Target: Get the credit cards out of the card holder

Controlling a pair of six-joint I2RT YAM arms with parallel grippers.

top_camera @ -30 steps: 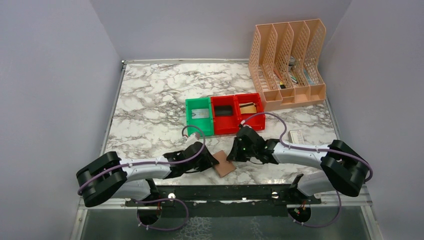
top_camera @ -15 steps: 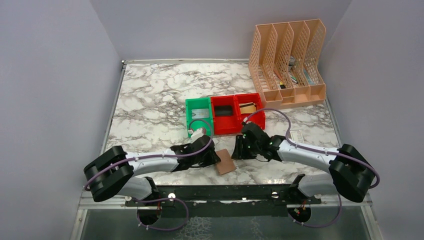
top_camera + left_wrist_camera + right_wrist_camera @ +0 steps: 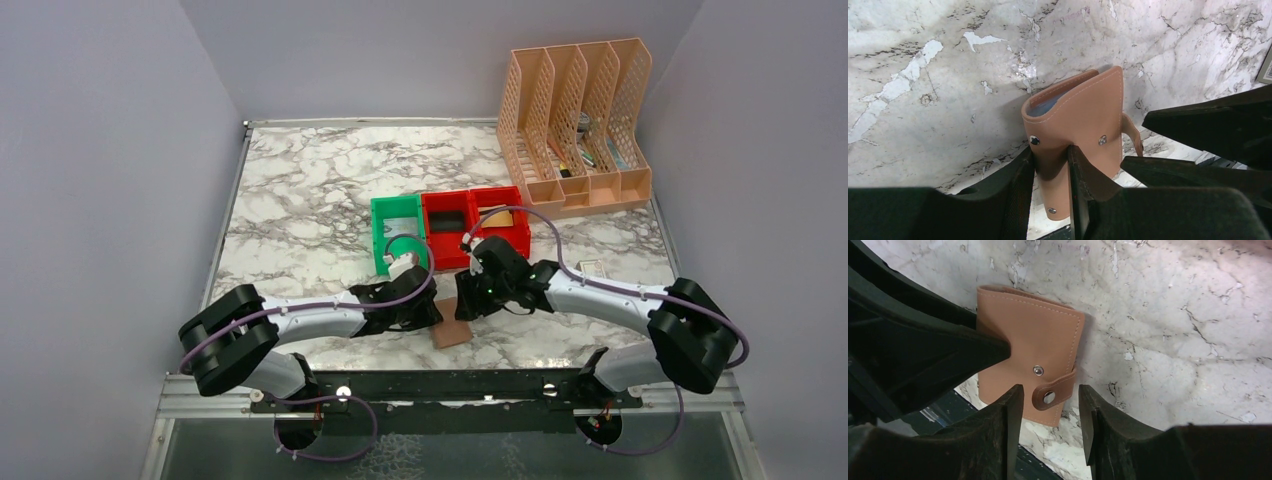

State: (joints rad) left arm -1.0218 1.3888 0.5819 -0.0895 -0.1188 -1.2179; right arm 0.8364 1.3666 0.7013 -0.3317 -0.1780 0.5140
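The brown card holder (image 3: pixel 452 331) is near the table's front edge, folded shut. My left gripper (image 3: pixel 1050 152) is shut on its spine end (image 3: pixel 1078 117), and a strip of blue lining shows at the fold. My right gripper (image 3: pixel 1050 390) is open, its fingers either side of the holder's snap strap (image 3: pixel 1052 395) without touching it. In the top view both grippers, left (image 3: pixel 427 314) and right (image 3: pixel 466 303), meet over the holder. Any credit cards inside it are hidden. A tan card (image 3: pixel 498 216) lies in the right red bin.
A green bin (image 3: pixel 381 232) and two red bins (image 3: pixel 447 246) stand just behind the grippers. A peach file rack (image 3: pixel 575 130) is at the back right. A small white box (image 3: pixel 590 268) lies behind the right arm. The black front rail (image 3: pixel 450 385) runs close below the holder.
My right gripper has opened by the holder's strap. The left gripper has stayed almost in place, still gripping the holder, which has moved only slightly.
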